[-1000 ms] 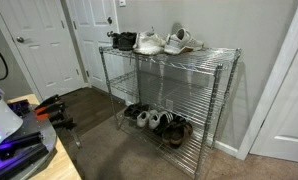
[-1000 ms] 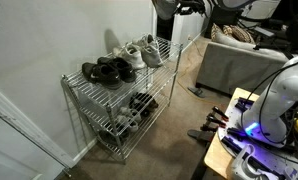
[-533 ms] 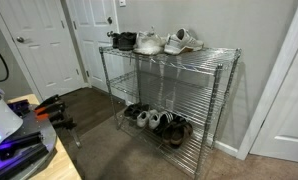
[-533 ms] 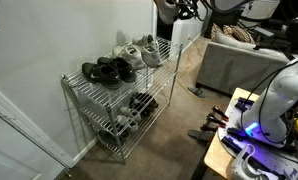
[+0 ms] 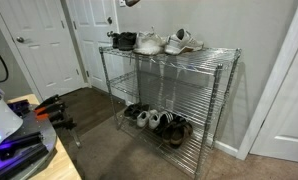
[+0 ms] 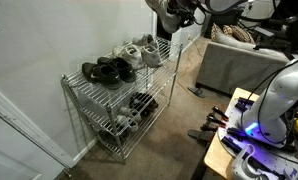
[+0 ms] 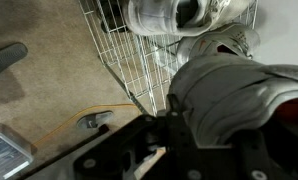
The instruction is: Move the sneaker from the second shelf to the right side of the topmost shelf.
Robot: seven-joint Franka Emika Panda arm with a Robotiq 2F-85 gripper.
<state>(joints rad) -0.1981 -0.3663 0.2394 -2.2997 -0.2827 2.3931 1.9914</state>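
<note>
The sneaker (image 7: 229,90) is up in the air, just off the end of the topmost shelf (image 5: 211,55). The claw (image 6: 177,16) is squeezed tight on it. Next, I think, it must go over the shelf's right side and down softly.

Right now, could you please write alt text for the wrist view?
A light grey sneaker fills the foreground, held in the dark tool. Behind it, a white sneaker sits on a wire shelf above brown carpet.
</note>
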